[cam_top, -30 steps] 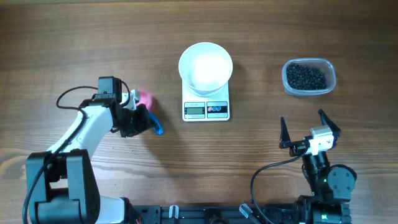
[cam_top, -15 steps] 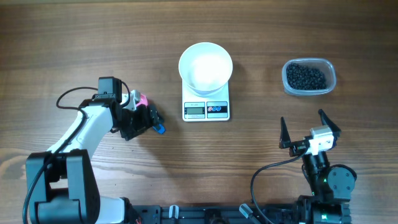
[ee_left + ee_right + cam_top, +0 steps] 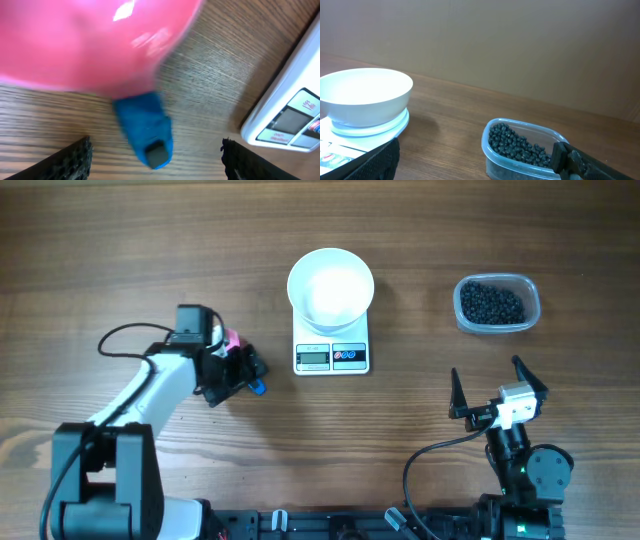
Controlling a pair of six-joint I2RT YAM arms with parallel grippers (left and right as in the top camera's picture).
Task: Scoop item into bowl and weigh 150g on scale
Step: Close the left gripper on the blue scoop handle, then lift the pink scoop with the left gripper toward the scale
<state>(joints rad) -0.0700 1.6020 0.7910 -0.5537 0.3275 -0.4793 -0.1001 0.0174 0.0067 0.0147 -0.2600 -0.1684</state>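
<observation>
The white bowl [image 3: 331, 287] stands on the white scale [image 3: 331, 357] at the middle of the table; the bowl [image 3: 365, 95] looks empty. The item, tiny black beads [image 3: 491, 303], fills a clear tub [image 3: 520, 165] at the right. A pink scoop [image 3: 90, 40] with a blue handle [image 3: 145, 132] lies left of the scale [image 3: 295, 115]. My left gripper [image 3: 236, 370] is over it, open, with a finger on each side of the handle and clear gaps between. My right gripper [image 3: 490, 385] stands open near the front right, holding nothing.
The left arm's black cable [image 3: 130, 335] loops over the table to the left. The clear tub [image 3: 497, 304] sits at the back right, above the right gripper. Bare wooden table [image 3: 420, 260] surrounds the scale.
My left gripper has opened over the scoop's blue handle, and has shifted a little to the right, towards the scale. The right arm has not moved.
</observation>
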